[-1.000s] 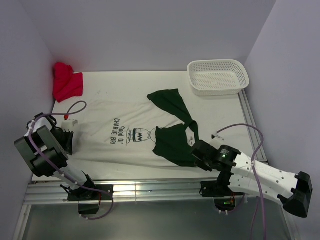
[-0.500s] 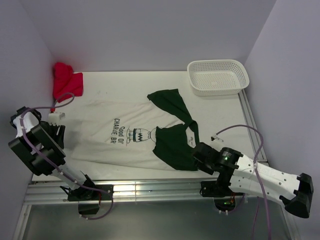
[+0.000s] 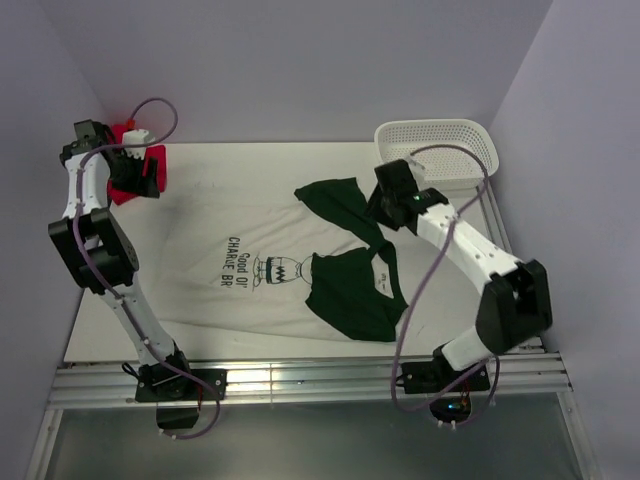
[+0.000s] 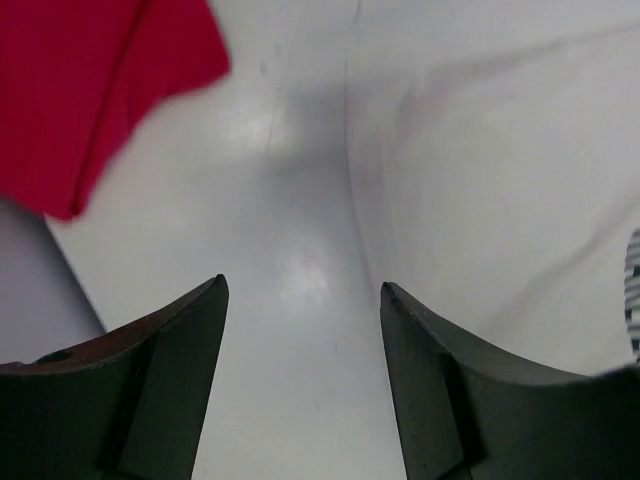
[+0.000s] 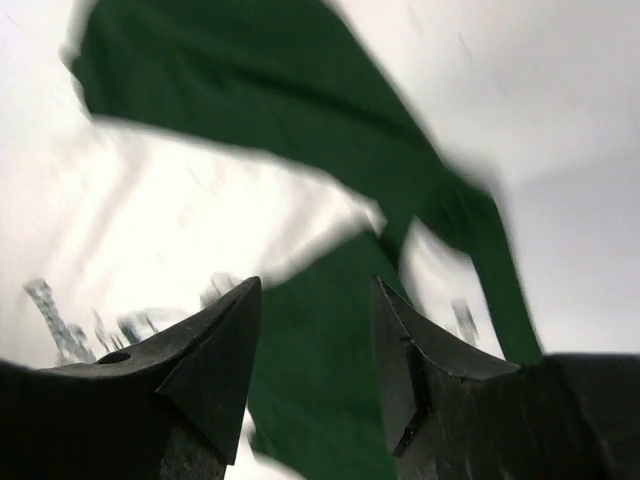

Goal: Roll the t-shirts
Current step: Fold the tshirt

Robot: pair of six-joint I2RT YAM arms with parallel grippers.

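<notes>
An off-white t-shirt [image 3: 215, 225] with dark lettering lies spread flat across the table. Its dark green sleeves and collar lie at its right end, one sleeve reaching toward the back [image 3: 335, 200]. My left gripper [image 3: 140, 180] hangs open at the far left corner. In the left wrist view it [image 4: 303, 285] has bare table between its fingers and the off-white shirt's edge [image 4: 500, 180] to its right. My right gripper [image 3: 378, 205] is open above the far green sleeve. The right wrist view is blurred, with green cloth [image 5: 320, 360] below the empty gripper [image 5: 315, 282].
A red cloth [image 3: 135, 160] sits bunched in the far left corner, just beyond my left gripper, and shows at upper left [image 4: 90, 80] in the left wrist view. A white mesh basket [image 3: 487, 150] stands at the back right, close behind my right arm. Walls close three sides.
Both grippers have opened and let go of the shirt's near edges. The left arm swung to the far left corner, the right arm up to the far green sleeve.
</notes>
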